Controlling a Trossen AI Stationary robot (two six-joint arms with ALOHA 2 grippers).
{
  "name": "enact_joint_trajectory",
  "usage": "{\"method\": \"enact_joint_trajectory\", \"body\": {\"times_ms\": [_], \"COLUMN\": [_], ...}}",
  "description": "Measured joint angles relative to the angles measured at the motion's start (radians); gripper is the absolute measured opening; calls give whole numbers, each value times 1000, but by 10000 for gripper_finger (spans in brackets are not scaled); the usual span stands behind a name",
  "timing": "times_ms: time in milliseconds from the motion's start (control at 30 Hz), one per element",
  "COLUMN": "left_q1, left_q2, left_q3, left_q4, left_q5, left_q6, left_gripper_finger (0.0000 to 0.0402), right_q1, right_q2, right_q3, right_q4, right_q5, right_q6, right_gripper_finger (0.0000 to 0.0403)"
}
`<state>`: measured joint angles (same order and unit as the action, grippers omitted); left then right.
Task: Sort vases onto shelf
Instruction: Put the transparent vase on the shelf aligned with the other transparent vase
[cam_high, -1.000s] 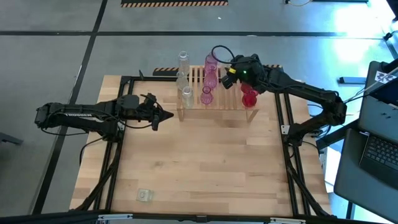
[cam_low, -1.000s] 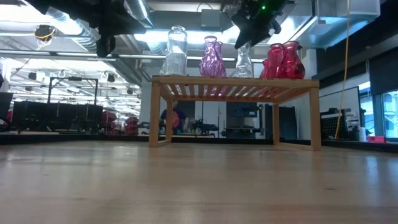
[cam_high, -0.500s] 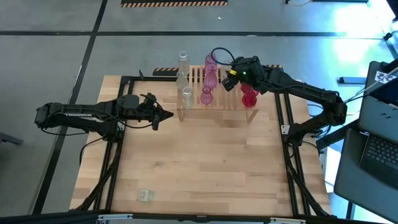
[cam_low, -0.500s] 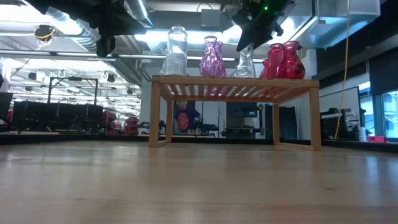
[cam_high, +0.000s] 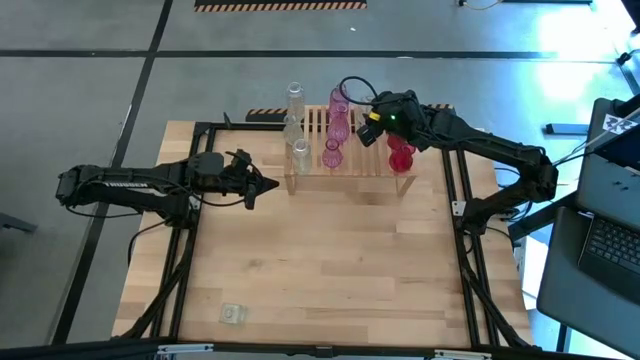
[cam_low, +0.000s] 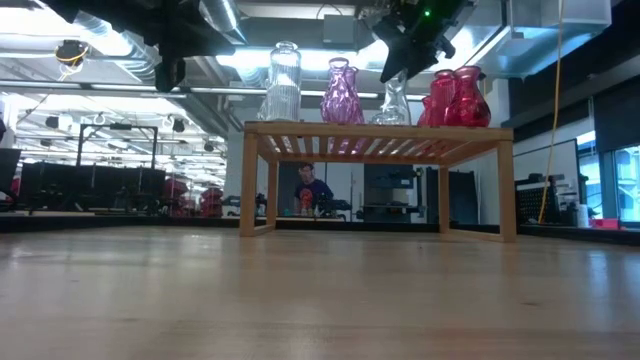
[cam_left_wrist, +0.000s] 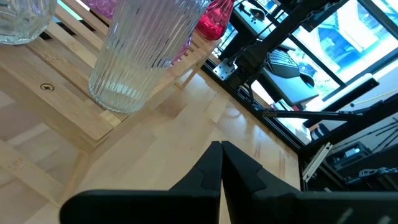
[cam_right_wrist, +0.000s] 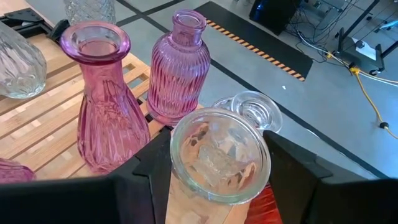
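The wooden slatted shelf (cam_high: 368, 162) (cam_low: 380, 135) stands at the table's far edge. Clear vases (cam_high: 297, 128) stand on its left part, pink vases (cam_high: 339, 127) (cam_right_wrist: 109, 118) in the middle and red vases (cam_high: 400, 155) (cam_low: 455, 98) on the right, all on their bases. My right gripper (cam_high: 372, 122) (cam_low: 397, 66) (cam_right_wrist: 217, 163) is over the shelf between pink and red, shut on a clear vase (cam_low: 392, 105) (cam_right_wrist: 217, 152). My left gripper (cam_high: 272, 185) (cam_left_wrist: 221, 148) hovers shut, left of the shelf, near a ribbed clear vase (cam_left_wrist: 143, 50). My right gripper pinches the clear vase at its neck just under the rim (cam_right_wrist: 180, 171), one finger (cam_right_wrist: 149, 168) on each side. The fingers come from above, slanting down from the table's right. The vase stays upright, its base level with the top slats (cam_low: 392, 122); whether it rests there I cannot tell.
A small clear object (cam_high: 232, 314) lies near the table's near left corner. Black frame rails (cam_high: 462, 230) run along the table's sides. A black cable (cam_high: 352, 82) loops above the shelf's far side. The wide plank surface (cam_high: 330, 260) lies nearer than the shelf.
Both arms and the vases have kept still. In the room behind the shelf a person has walked toward the right of the low view.
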<state>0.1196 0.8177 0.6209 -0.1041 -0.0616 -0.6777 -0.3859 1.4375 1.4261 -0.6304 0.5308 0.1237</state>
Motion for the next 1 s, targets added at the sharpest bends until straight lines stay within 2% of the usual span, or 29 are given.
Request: {"method": "enact_joint_trajectory", "body": {"times_ms": [333, 500, 1000], "left_q1": [0, 0, 0], "left_q2": [0, 0, 0], "left_q3": [0, 0, 0], "left_q4": [0, 0, 0], "left_q5": [0, 0, -8], "left_q6": [0, 0, 8], "left_gripper_finger": [0, 0, 0], "right_q1": [0, 0, 0], "right_q2": [-9, -9, -3], "right_q3": [85, 120, 75], "right_q4": [-32, -34, -83], "right_q5": [19, -11, -74], "right_q6": [-80, -77, -42], "right_gripper_finger": [193, 193, 193]}}
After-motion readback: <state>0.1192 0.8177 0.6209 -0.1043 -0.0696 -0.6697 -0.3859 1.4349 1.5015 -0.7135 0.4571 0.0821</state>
